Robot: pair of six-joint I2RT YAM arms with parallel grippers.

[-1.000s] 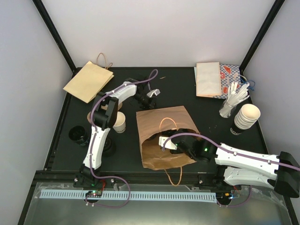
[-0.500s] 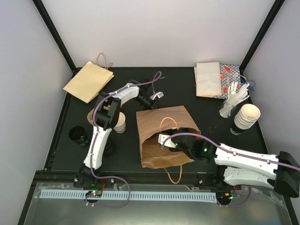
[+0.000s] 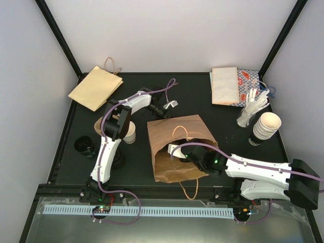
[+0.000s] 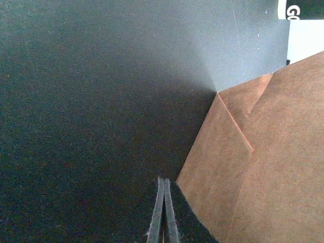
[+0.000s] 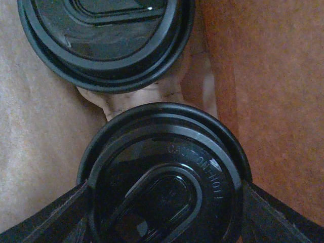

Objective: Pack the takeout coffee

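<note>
- Right, the action is inside the brown paper bag [image 3: 174, 129], which lies on its side mid-bench [image 3: 202, 96] with its mouth toward the near edge.
- The right arm's fingers [image 5: 283, 215] stand wide, one on each side of a black-lidded coffee cup [image 5: 164, 172] and against its rim. That reads as a grip, well inside the bag.
- Just beyond it sits a second lidded cup [image 5: 106, 35], the two lids nearly touching, with brown paper on both flanks.
- The left arm's fingers [image 4: 163, 212] are pressed flat together with nothing between them. They sit low over the bench, just beside the bag's folded corner; whether they touch the paper cannot be told.
- Out on the bench, an open white paper cup [image 3: 129, 132] stands upright beside the left arm, with no lid, apart from the bag.
- As for progress, two lidded coffees look to be in the bag, the nearer one not yet let go.
- What seems left is to release it and back the right arm out. If the open cup belongs to the order, it would also need lidding and bagging.
</note>
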